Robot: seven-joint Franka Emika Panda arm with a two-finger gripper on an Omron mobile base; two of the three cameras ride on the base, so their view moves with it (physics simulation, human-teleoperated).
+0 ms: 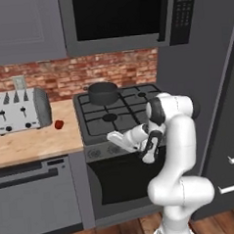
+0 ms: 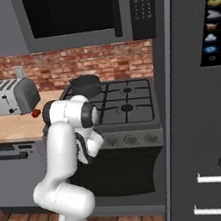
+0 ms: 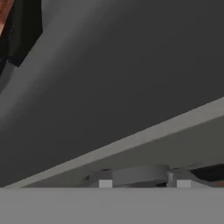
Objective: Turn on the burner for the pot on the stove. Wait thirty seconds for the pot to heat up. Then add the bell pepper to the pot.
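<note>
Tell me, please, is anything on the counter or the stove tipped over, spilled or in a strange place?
Nothing stands out. The pot sits upright on a back burner of the stove, the toaster stands straight on the counter, and the bell pepper lies beside it.

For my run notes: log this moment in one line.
gripper at stove knob panel | pot on rear burner | bell pepper on counter
</note>
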